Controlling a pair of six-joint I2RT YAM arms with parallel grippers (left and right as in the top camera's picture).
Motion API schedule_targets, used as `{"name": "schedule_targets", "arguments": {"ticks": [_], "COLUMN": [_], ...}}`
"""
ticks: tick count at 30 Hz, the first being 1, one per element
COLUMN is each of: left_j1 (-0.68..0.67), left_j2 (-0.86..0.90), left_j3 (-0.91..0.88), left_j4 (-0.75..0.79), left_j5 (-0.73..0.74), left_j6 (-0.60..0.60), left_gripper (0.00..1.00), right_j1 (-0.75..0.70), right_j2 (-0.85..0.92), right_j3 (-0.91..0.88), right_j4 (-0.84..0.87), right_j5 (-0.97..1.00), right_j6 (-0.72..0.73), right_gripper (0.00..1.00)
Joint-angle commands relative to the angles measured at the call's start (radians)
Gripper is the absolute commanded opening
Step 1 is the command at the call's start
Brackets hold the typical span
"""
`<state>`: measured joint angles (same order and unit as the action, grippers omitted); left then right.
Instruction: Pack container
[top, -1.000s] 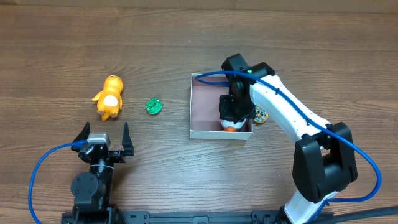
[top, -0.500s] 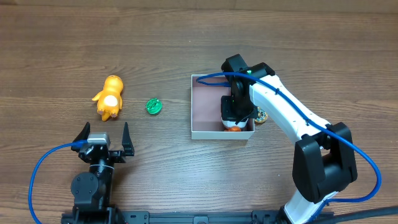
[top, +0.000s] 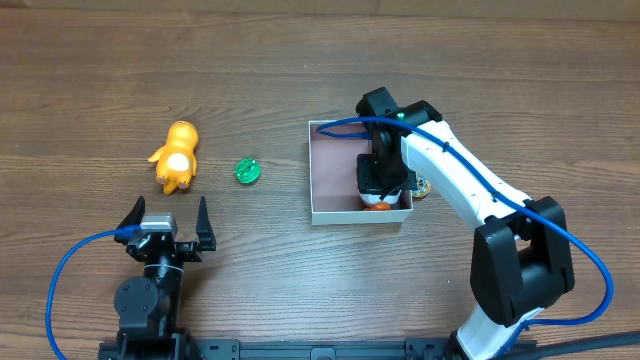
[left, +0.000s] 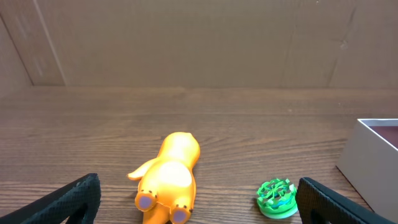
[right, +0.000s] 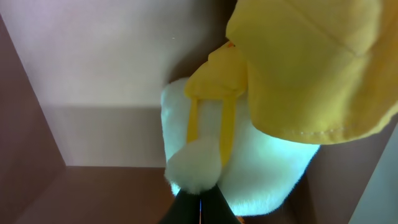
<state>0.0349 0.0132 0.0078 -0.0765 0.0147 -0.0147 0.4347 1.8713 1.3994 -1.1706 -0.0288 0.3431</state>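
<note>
Free room: left half of container (top: 335, 170)

Left arm folded low with wide jaws, right arm stretched out with its fingers pinched together.

The left arm (top: 146, 296) sits tucked close to its base at the near edge, its wrist level and aimed away across the table. The left gripper (top: 170, 206) has its two dark fingers (left: 69, 200) splayed as far apart as they go, one in each lower corner of the left wrist view, with nothing between them. The right arm (top: 470, 190) reaches from its base diagonally forward and to the left, white links extended. Its black wrist (top: 385, 112) is bent over so that the right gripper (right: 199, 209) points steeply down, its fingertips pressed together into one narrow dark tip.
</note>
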Motion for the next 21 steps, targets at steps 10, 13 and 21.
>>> {"name": "schedule_targets", "arguments": {"ticks": [10,13,21], "left_j1": [0.006,0.006,0.006], "left_j2": [-0.007,-0.007,-0.007], "left_j3": [-0.003,-0.003,-0.003], "left_j4": [-0.001,-0.001,-0.001], "left_j5": [-0.006,-0.006,-0.006], "left_j6": [0.023,0.023,0.023], "left_gripper": [1.00,1.00,1.00], "right_j1": [0.002,0.002,-0.004], "right_j2": [-0.008,-0.008,-0.008], "right_j3": [0.088,0.145,0.330], "right_j4": [0.006,0.001,-0.075], "right_j5": [0.028,0.028,0.045], "right_j6": [0.000,0.000,-0.001], "right_gripper": [0.07,0.09,0.19]}}
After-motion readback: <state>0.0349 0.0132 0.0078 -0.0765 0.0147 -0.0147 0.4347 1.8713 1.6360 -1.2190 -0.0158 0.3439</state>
